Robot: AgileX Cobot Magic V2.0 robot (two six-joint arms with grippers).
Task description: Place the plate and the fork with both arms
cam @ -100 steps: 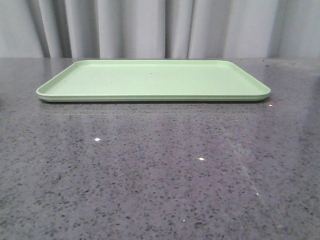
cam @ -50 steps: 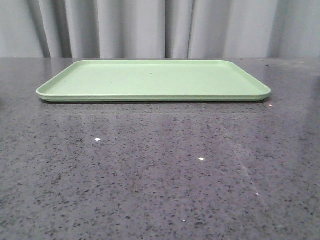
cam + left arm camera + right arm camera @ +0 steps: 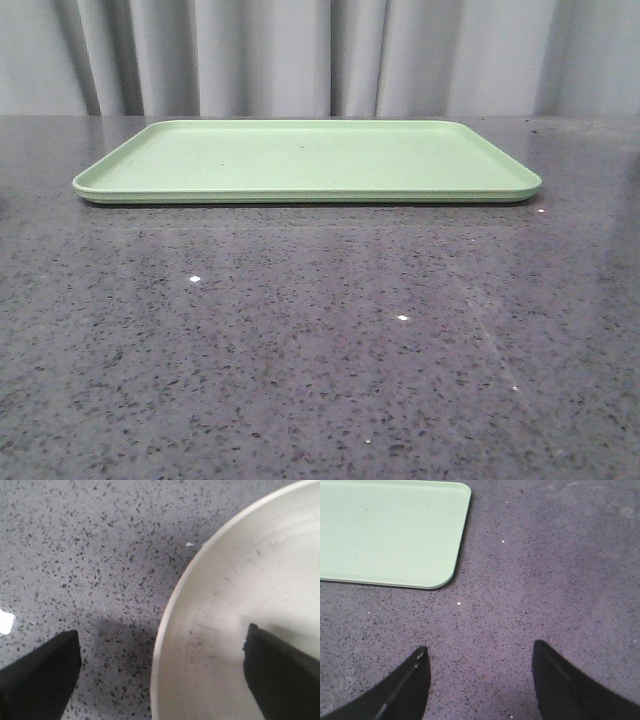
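Note:
The cream-white plate fills one side of the left wrist view, resting on the speckled grey tabletop. My left gripper is open and straddles the plate's rim: one finger is over the dish, the other over the bare table. My right gripper is open above bare tabletop with nothing between its fingers, a corner of the light-green tray lying just beyond it. The fork is out of view. Neither arm nor the plate shows in the front view.
The flat light-green tray lies empty at the back middle of the dark speckled table. Grey curtains hang behind the table.

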